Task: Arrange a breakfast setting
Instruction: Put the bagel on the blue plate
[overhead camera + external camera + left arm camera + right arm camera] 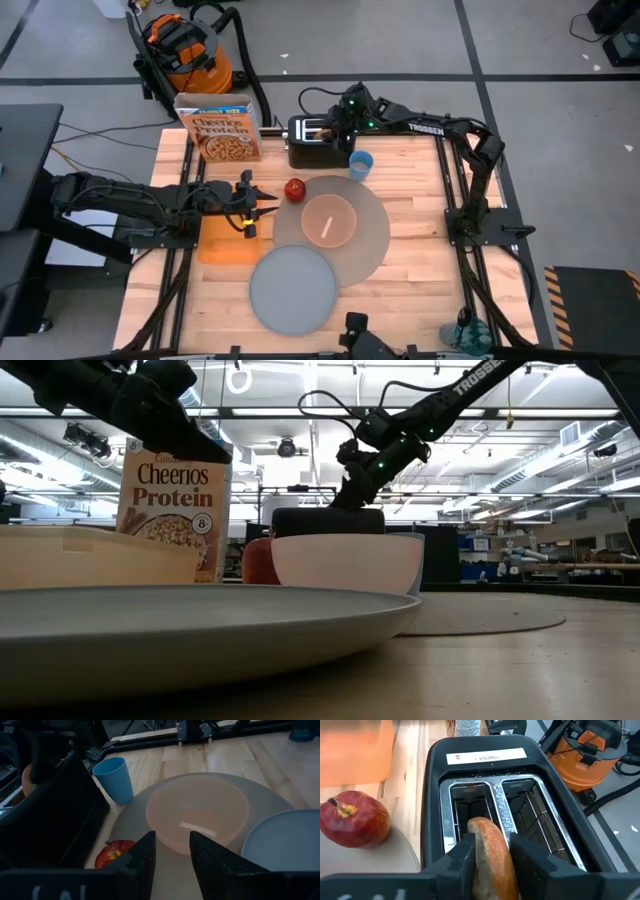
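Observation:
The grey placemat (372,232) lies mid-table with the pink bowl (328,220) on it; a pale strip in the bowl (197,828) may be the spoon. The blue-grey plate (293,288) overlaps the mat's near-left edge. The apple (294,189) and the blue cup (361,164) stand by the mat's far edge. My right gripper (491,851) is over the black toaster (315,140), shut on a bagel (490,845). My left gripper (172,851) is open and empty, left of the apple, over an orange board (222,242). My right gripper pinches the bagel's two flat faces (492,857) between its two fingers, coming from above and pointing down. The bagel stands on edge over the toaster's near slot (469,812). Its lower part is hidden by the fingers, so I cannot tell whether it is clear of the slot.
A Cheerios box (225,125) stands upright at the far left beside the toaster. An orange shop vacuum (185,50) sits on the floor beyond the table. Bare wood shows at the table's right side (420,260).

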`<state>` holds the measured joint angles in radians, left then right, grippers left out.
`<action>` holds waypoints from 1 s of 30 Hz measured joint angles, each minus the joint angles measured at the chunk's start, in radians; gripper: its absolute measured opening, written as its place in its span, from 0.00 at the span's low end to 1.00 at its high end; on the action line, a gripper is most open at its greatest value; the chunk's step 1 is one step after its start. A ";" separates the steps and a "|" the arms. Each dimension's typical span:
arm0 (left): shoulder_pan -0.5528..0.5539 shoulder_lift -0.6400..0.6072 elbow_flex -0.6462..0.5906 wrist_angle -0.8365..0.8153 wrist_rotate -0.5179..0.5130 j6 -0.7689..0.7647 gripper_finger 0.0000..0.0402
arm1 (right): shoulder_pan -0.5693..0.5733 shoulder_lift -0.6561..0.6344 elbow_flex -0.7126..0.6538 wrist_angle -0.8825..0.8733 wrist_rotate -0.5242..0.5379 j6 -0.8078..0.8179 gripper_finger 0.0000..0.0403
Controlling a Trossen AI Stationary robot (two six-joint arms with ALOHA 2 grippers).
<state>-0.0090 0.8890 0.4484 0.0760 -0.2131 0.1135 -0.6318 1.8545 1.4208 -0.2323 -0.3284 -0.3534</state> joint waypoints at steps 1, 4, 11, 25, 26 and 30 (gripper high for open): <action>0.000 0.000 0.000 -0.001 0.000 0.000 0.32 | 0.000 0.000 0.000 0.000 0.007 -0.003 0.27; 0.000 0.000 0.000 -0.001 0.000 0.000 0.32 | 0.001 0.000 0.000 0.008 0.025 -0.006 0.20; 0.000 0.000 0.000 -0.001 0.000 0.001 0.32 | 0.006 0.000 -0.002 0.023 0.031 -0.010 0.08; 0.000 0.000 0.000 0.000 0.000 0.001 0.32 | 0.072 -0.215 -0.002 0.036 0.081 -0.009 0.08; 0.001 0.000 0.000 0.000 0.000 0.001 0.32 | 0.092 -0.233 -0.002 0.036 0.081 -0.009 0.08; 0.002 0.000 0.000 0.001 0.000 0.002 0.32 | 0.189 -0.295 -0.002 0.035 0.079 -0.007 0.08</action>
<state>-0.0074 0.8894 0.4488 0.0769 -0.2134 0.1158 -0.4431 1.5592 1.4190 -0.1969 -0.2493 -0.3601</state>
